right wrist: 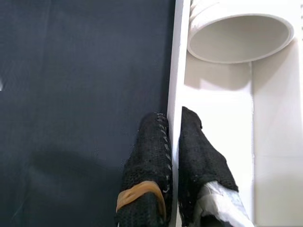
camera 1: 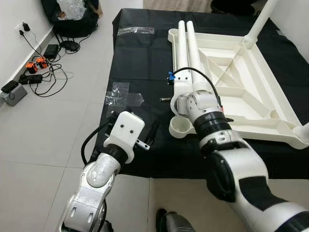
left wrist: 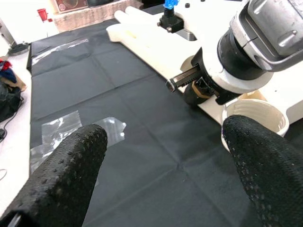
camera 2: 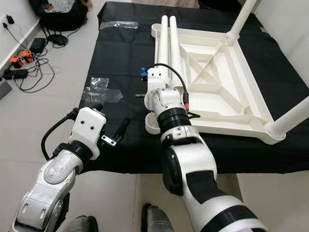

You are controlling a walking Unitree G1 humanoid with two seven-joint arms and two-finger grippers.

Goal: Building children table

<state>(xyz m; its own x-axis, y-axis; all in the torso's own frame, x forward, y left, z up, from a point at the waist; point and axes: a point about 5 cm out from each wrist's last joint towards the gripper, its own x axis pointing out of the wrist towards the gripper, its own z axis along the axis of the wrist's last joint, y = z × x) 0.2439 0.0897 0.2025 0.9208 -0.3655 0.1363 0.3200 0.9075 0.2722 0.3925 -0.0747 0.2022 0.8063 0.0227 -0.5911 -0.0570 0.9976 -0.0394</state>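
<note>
The white plastic table top [camera 1: 231, 82] lies upside down on a black cloth [camera 1: 140, 63]. Two loose white legs [camera 1: 188, 48] rest side by side along its left edge. One leg [camera 1: 260, 19] stands in the far corner socket and another [camera 2: 289, 118] in the near right one. My right gripper [right wrist: 173, 116] is shut on the table top's thin left rim [right wrist: 176, 56], just short of the empty near-left corner socket [camera 1: 180, 127]. My left gripper [left wrist: 161, 156] hovers open over the cloth to the left of that socket, holding nothing.
Clear plastic wrappers [camera 1: 123, 94] lie on the cloth, one more [camera 1: 135, 30] near its far edge. A small metal part of my right gripper sticks out beside the rim. On the tiled floor at left are cables and chargers [camera 1: 36, 65] and a black bag [camera 1: 72, 17].
</note>
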